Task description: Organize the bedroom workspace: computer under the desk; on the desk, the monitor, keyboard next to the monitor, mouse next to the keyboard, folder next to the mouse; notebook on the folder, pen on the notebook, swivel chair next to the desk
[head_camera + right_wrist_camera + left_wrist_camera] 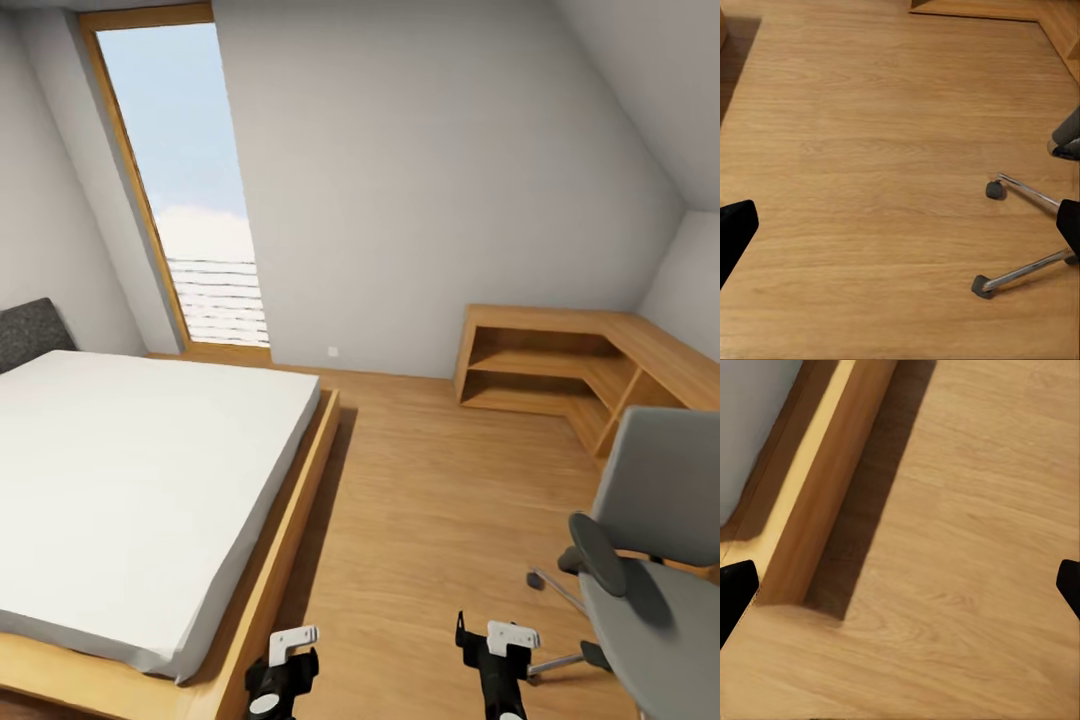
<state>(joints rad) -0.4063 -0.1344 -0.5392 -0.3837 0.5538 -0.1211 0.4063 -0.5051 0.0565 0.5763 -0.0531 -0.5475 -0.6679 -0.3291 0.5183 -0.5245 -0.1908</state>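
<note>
The grey swivel chair (655, 520) stands at the right of the head view, its tall back toward the low shelving, with a dark oval armrest (598, 553) on my side. The visible part of its seat (655, 625) is bare grey. Its metal base legs (1029, 193) and castors (995, 190) show on the wood floor in the right wrist view. My left gripper (290, 652) (900, 589) hangs open over the floor beside the bed frame. My right gripper (495, 642) (900, 229) is open too, just left of the chair base. Desk, computer, monitor, keyboard, mouse, folder, notebook and pen are out of view.
A large bed (130, 470) with a white mattress and wooden frame (817, 487) fills the left. A tall window (190, 180) is on the far wall. Light-wood low shelving (560, 360) wraps the far right corner. Open wood floor (440, 500) runs between bed and chair.
</note>
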